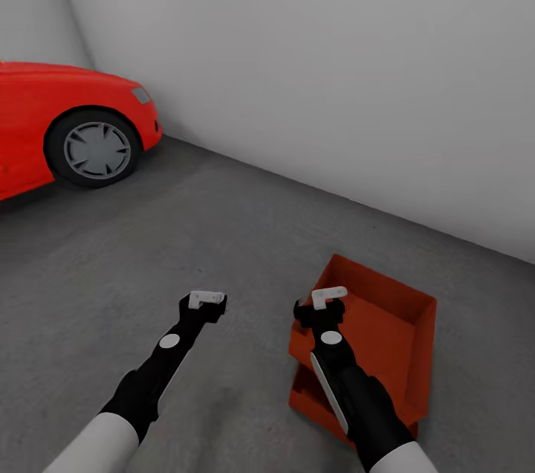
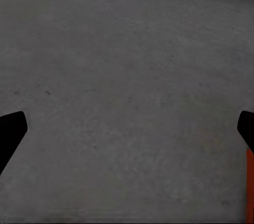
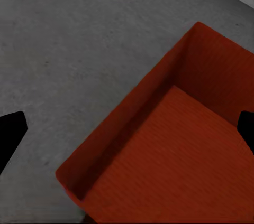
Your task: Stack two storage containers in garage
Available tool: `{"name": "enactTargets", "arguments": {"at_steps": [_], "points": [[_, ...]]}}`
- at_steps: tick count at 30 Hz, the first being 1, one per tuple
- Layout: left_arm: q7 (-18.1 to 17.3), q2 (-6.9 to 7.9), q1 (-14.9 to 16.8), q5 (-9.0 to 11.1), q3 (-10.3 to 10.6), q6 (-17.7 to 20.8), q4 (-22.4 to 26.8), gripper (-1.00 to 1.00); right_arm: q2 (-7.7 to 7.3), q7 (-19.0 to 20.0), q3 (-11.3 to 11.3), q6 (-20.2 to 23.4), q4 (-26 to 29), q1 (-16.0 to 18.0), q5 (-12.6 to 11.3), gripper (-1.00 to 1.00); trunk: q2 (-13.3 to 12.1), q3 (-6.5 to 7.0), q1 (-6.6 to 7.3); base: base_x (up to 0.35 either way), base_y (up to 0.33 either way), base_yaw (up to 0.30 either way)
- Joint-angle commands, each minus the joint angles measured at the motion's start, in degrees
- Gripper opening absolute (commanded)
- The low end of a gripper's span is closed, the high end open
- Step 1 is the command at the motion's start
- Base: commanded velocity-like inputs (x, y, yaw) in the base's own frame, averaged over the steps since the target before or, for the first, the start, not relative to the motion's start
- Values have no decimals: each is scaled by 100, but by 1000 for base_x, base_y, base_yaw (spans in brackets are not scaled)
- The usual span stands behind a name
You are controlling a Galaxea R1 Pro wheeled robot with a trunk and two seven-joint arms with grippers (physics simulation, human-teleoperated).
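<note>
Two orange-red storage containers sit stacked on the grey concrete floor (image 1: 223, 235) of the garage. The upper container (image 1: 386, 332) lies slightly askew on the lower one (image 1: 306, 399), whose near corner peeks out beneath. My right gripper (image 1: 327, 298) hovers open above the upper container's left wall; in the right wrist view that container (image 3: 174, 150) shows its ribbed bottom between the spread fingertips of the right gripper (image 3: 127, 134). My left gripper (image 1: 206, 300) is open over bare floor, left of the stack. In the left wrist view an orange container edge (image 2: 250, 182) shows beside the left gripper (image 2: 127, 134).
A red car (image 1: 44, 116) stands at the far left, its front wheel (image 1: 95, 149) facing me. A plain white wall (image 1: 334, 71) runs diagonally behind the stack. Open concrete stretches between the car and the containers.
</note>
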State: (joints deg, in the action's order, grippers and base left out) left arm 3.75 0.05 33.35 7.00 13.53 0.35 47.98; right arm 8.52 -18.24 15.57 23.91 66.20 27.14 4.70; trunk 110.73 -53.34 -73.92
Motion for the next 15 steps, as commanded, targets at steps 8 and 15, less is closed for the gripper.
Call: {"name": "enactTargets", "arguments": {"at_steps": [8, 15], "points": [[44, 4, 5, 49, 19, 0, 1, 100, -4, -13, 8, 52, 7, 2, 46, 100, 2, -4, 4, -189, 9, 194], [46, 5, -37, 39, 22, -7, -6, 100, 0, -17, 8, 45, 7, 2, 48, 100, 2, 6, 4, -19, 1, 29]]}}
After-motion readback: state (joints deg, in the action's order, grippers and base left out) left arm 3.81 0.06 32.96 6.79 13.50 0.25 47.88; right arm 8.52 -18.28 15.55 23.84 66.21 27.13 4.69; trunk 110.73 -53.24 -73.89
